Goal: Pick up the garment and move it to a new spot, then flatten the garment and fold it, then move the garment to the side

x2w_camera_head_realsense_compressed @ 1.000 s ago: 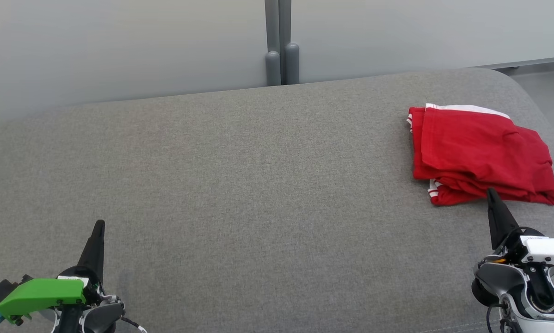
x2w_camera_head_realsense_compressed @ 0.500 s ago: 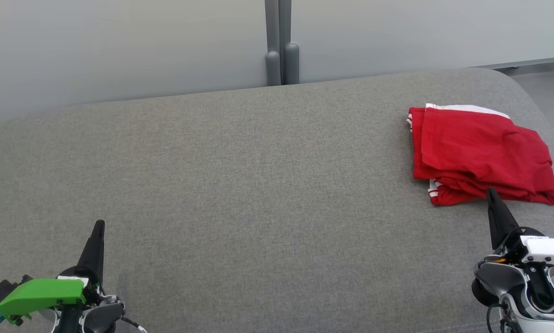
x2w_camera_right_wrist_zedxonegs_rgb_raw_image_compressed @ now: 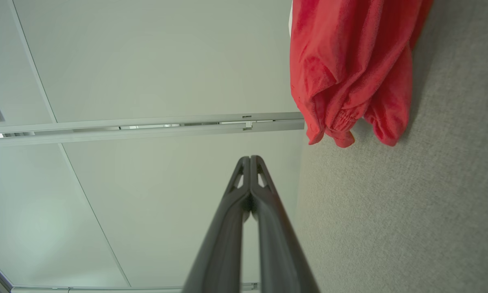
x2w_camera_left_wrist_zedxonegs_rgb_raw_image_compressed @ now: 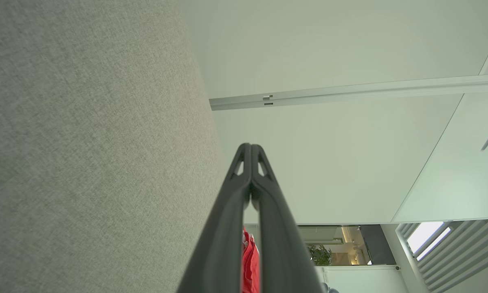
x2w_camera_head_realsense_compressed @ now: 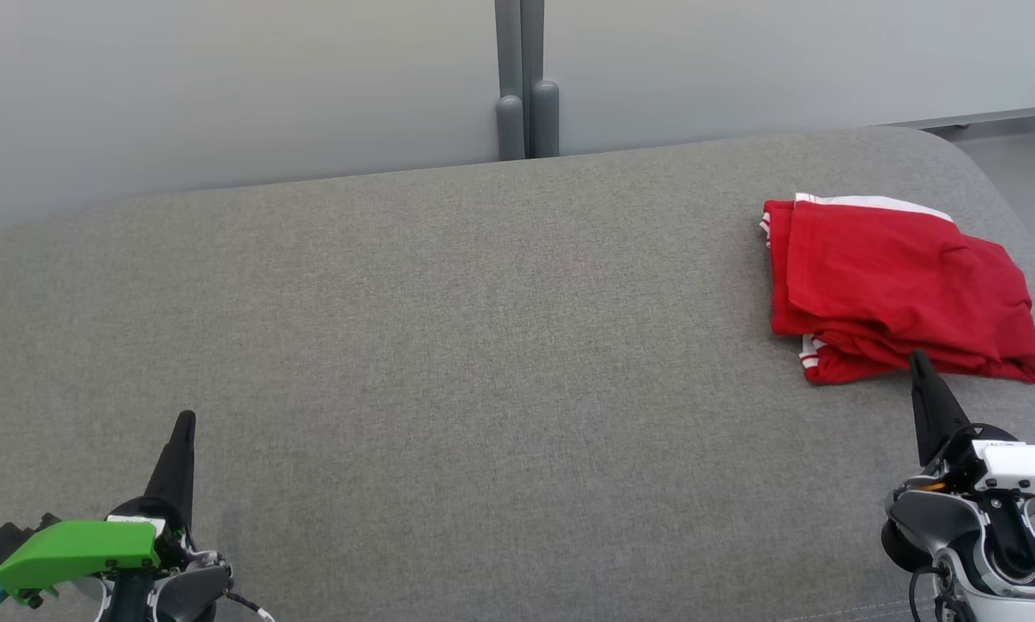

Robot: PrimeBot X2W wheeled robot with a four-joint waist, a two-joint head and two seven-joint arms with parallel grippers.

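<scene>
The garment is red with white trim and lies folded in a rough rectangle at the right end of the grey padded surface. My right gripper is shut and empty, its tip just at the garment's near edge. In the right wrist view the garment shows above and to the right of that shut gripper, apart from it. Far off at the lower left, my left gripper is shut and empty. The left wrist view has the shut gripper with a sliver of red garment between the fingers' bases.
Pale partition panels with a grey post stand behind the padded surface. The surface's rounded right corner lies just beyond the garment. The wide grey middle stretches between the two grippers.
</scene>
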